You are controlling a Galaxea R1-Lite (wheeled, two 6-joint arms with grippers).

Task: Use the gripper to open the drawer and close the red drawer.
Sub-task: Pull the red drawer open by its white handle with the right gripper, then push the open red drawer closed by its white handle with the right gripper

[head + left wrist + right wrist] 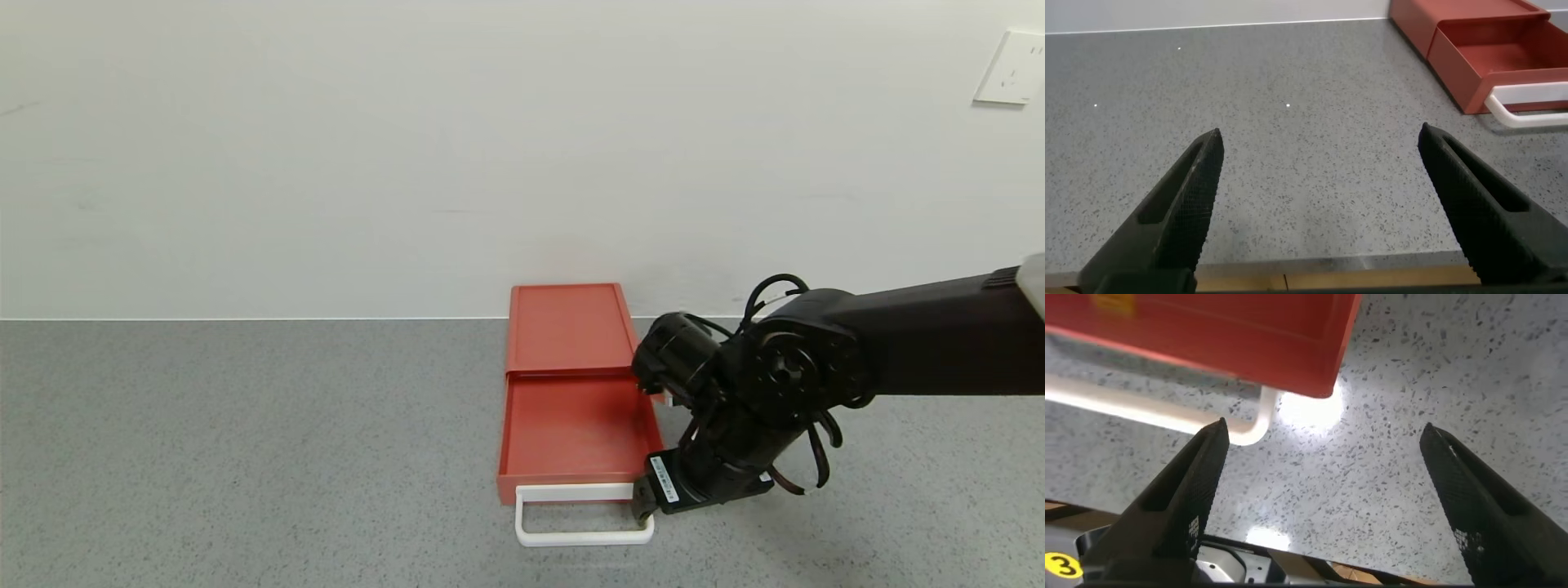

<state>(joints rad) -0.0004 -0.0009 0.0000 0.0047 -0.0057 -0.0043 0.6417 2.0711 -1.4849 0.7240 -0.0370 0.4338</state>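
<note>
The red drawer (567, 327) lies against the back wall with its tray (571, 425) slid out toward me. The tray is empty, and its white loop handle (584, 535) is at the front. My right gripper (645, 510) is low at the handle's right end. In the right wrist view it (1323, 433) is open and empty. One of its fingers (1188, 498) is beside the handle's corner (1249, 429), under the tray's front (1208, 335). My left gripper (1321, 135) is open and empty over bare table. The drawer (1486, 49) and handle (1527, 114) are far off to its side.
The grey speckled table (245, 449) meets a white wall close behind the drawer. A wall socket (1012, 69) is at the upper right. The table's front edge (1323, 273) shows in the left wrist view.
</note>
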